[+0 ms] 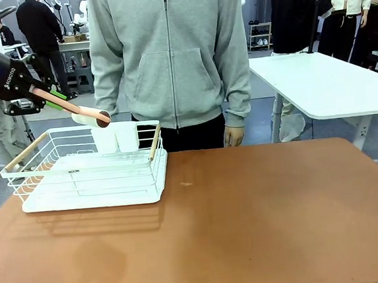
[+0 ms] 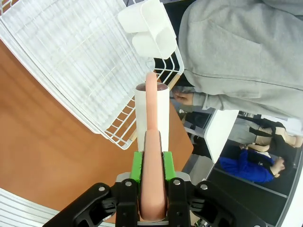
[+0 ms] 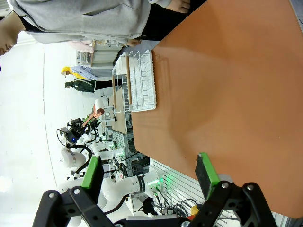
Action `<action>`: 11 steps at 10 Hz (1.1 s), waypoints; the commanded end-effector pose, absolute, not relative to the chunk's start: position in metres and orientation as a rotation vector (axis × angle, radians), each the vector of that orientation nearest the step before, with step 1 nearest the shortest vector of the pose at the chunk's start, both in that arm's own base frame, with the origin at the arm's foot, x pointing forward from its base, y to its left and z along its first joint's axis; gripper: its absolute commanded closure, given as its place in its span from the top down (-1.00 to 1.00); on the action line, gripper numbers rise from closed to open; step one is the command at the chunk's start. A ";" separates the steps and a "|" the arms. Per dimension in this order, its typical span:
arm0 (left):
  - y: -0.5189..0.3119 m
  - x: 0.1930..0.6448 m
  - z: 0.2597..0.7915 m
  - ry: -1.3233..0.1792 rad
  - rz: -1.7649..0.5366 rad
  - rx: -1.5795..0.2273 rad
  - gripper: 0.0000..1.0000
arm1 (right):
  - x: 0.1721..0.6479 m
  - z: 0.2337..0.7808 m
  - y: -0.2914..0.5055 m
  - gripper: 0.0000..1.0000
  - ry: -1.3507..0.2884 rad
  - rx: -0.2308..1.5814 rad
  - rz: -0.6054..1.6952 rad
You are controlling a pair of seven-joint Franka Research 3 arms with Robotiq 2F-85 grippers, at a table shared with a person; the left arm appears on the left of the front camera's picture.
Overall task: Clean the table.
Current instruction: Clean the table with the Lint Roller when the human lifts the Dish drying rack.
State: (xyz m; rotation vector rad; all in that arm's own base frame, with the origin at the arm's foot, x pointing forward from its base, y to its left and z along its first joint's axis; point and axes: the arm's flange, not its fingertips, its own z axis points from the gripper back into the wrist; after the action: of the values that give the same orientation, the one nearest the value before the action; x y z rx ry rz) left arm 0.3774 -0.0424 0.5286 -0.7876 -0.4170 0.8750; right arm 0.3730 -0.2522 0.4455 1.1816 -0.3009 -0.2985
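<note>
Brown table [image 1: 263,228], wire rack [image 1: 80,184], roller [image 1: 91,115] gripped near it.
Left gripper [image 2: 152,160] fingers clamped the roller's pink handle, white roll just beyond their tips; right gripper [image 3: 147,165] fingers stood wide apart, holding nothing, table beyond them.

White "ROBOTIQ" lettering [image 1: 8,74] ran steeply upward on the left gripper [image 1: 51,99], behind its fingers [image 1: 54,104]; the rack's [image 1: 26,170] dark label [image 1: 74,171] was unreadable.

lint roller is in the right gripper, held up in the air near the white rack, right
No: the left gripper holds the lint roller, as the left wrist view shows; the right gripper is open. It is held up near the white rack.
</note>
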 end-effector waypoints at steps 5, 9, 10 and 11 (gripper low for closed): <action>-0.042 0.378 0.529 -0.423 0.877 -0.782 -0.97 | 0.371 0.447 -0.251 1.00 -0.311 1.189 -0.288; -0.042 0.378 0.529 -0.423 0.877 -0.782 -0.97 | 0.371 0.447 -0.251 1.00 -0.311 1.189 -0.288; -0.042 0.378 0.529 -0.423 0.877 -0.782 -0.97 | 0.371 0.447 -0.251 1.00 -0.311 1.189 -0.288; -0.042 0.378 0.529 -0.423 0.877 -0.782 -0.97 | 0.371 0.447 -0.251 1.00 -0.311 1.189 -0.288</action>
State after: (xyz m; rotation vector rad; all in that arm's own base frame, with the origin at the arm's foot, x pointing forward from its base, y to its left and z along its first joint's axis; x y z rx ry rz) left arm 0.3774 -0.0425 0.5286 -0.7877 -0.4168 0.8749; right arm 0.3730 -0.2522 0.4455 1.1816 -0.3009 -0.2984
